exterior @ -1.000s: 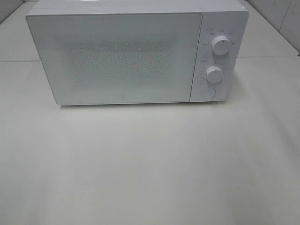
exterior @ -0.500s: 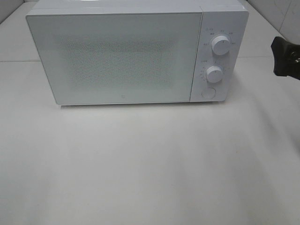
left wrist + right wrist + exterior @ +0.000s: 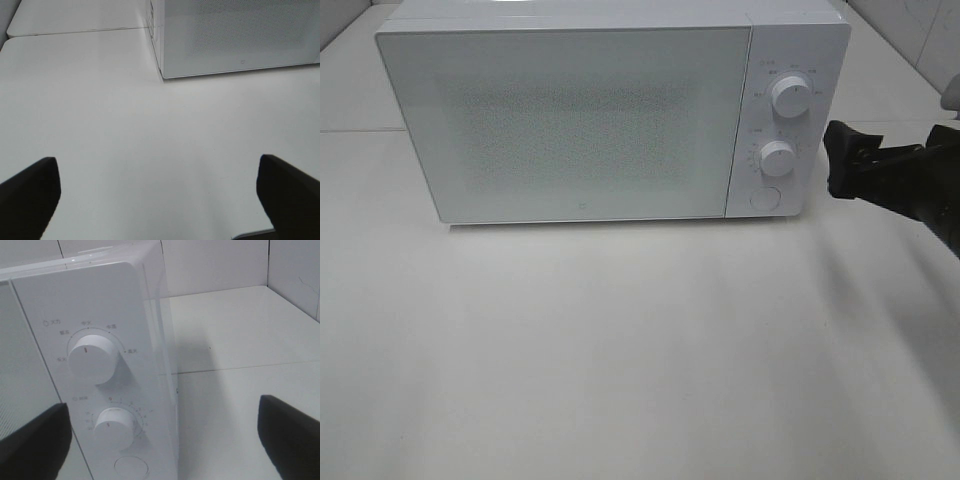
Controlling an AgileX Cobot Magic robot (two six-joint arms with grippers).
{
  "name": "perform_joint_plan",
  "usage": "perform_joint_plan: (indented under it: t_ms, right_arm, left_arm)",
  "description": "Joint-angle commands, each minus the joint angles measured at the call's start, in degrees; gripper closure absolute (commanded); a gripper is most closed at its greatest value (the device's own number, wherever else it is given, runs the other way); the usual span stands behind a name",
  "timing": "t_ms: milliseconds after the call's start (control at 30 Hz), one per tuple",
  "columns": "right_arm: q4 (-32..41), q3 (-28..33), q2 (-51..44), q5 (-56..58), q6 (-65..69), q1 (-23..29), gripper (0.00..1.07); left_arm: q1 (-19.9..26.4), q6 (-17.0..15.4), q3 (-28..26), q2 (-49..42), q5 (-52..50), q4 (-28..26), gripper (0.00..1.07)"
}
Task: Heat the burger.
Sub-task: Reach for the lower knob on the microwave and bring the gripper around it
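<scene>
Burger: unseen; judged light, squashable, to be taken by bun sides. Right pincer [image 3: 840,160], left pincer [image 3: 160,195]: spread, empty.

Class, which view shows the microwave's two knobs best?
Right wrist view: upper knob and lower knob appear close, dial marks visible. Exterior high shows them small; left wrist shows only the microwave's lower corner, no knobs.

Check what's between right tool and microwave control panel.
Nothing. Between the right tool and the control panel is only bare table, per the exterior high view; the right wrist view shows the knobs unobstructed.
</scene>
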Motion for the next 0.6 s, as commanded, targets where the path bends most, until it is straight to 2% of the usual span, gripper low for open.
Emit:
perform_joint_plan:
  t_ms: [33, 67, 167, 267, 367, 600]
  right_arm:
    - [9.05, -0.74, 0.63, -7.62, -4.30, 5.96, 0.11]
    - [11.12, -1.60, 2.06, -7.79, -5.79, 8.31, 0.11]
    - [11.75, -3.15, 5.27, -7.79, -6.19, 11.06, 0.11]
    - [12.03, -4.47, 8.25, -7.79, -6.19, 12.32, 0.11]
    - [12.15, -5.04, 9.28, -7.79, -6.19, 12.49, 0.11]
    - [12.83, -11.69, 16.73, -7.79, -6.19, 12.49, 0.12]
  left_arm:
    - [-0.23, -0.34, 0.11, -1.26, -0.80, -0.34, 0.04]
    - [-0.23, -0.34, 0.11, -1.26, -0.80, -0.34, 0.04]
    - [-0.23, -0.34, 0.11, -1.26, -0.80, -0.34, 0.04]
    - [-0.23, -0.34, 0.11, -1.26, -0.80, -0.34, 0.04]
    - [-0.23, -0.34, 0.11, -1.26, -0.80, -0.34, 0.04]
    - [-0.23, -0.34, 0.11, -1.26, -0.80, -0.34, 0.04]
